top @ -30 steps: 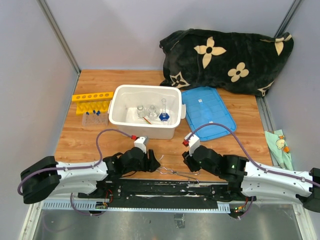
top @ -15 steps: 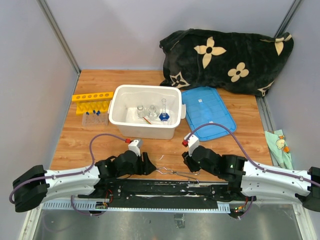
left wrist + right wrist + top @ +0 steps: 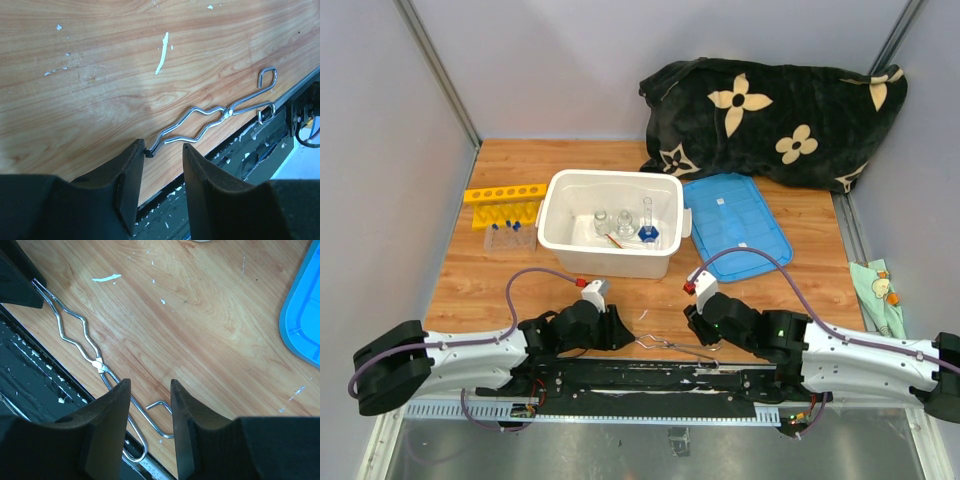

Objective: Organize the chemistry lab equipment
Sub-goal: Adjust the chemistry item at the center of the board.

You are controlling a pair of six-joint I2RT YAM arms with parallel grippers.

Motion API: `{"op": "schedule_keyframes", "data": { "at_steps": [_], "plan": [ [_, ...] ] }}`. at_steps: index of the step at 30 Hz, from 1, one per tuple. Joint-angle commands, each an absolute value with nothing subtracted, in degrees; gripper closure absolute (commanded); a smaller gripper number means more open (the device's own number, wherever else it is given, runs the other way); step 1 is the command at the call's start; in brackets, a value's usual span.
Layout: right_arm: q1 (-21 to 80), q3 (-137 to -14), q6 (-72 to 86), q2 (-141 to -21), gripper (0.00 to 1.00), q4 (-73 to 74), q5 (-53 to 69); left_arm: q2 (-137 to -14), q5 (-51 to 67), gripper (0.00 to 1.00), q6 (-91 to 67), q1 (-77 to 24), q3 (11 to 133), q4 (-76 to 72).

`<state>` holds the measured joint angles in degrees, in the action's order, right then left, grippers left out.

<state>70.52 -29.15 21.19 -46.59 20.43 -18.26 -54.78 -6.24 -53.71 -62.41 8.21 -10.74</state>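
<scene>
Low, L gripper [image 3: 162, 150], R gripper [image 3: 149, 387], flanking tongs [image 3: 227, 113]

1. A robotics lab test cell: plain grey panel walls [image 3: 570, 60] and metal posts [image 3: 437, 70] box in a wood-grain surface [image 3: 520, 160].
2. Two robot arms [image 3: 470, 350] are bolted to a black rail [image 3: 650, 375] at its near edge.
3. Staged props: glass flasks [image 3: 620, 222] in a white tub [image 3: 560, 235], with a yellow tube rack [image 3: 505, 192] beside it.
</scene>
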Motion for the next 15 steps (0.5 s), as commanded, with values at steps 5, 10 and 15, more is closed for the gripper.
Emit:
{"op": "schedule_keyframes", "data": {
  "at_steps": [5, 10, 15],
  "plan": [
    [71.46, -27.65, 22.51, -45.52, 0.61, 19.93, -19.59, -55.88, -6.77, 0.62, -53.64, -62.18, 7.03, -9.89],
    [71.46, -27.53, 22.66, -45.53, 0.62, 19.63, -19.58, -54.94, -8.85, 0.63, -54.77, -62.22, 5.79, -9.65],
    [71.45, -27.43, 22.8, -45.57, 0.62, 19.76, -19.17, -52.1, -12.25, 0.63, -56.79, -62.22, 2.6, -10.97]
  ]
}}
